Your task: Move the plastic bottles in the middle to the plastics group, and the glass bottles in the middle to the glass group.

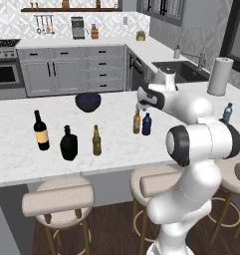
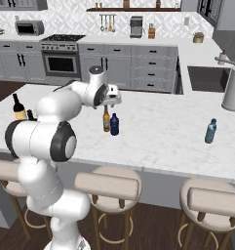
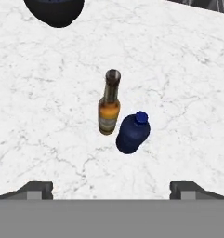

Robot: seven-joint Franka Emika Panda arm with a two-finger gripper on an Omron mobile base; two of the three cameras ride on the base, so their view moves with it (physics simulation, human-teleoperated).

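2 bottles stand upright, just beside each other on the counter point(image 1: 22, 149): an amber beer bottle point(image 3: 108, 109) and a blue bottle point(image 3: 133, 133). Above them hangs the gripper point(image 3: 111, 188), jaws wide apart, holding nothing.

- We can read no text, brand or number anywhere.
- The wine bottle point(image 1: 41, 130) carries a yellow-orange label, but we make out no lettering on it.

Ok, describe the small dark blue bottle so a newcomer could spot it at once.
Find the white marble island counter with stools along its near edge. Near its middle, below the gripper, two bottles stand close together. The small dark blue bottle is the shorter, stubbier one; its neighbour is a slim amber beer bottle.
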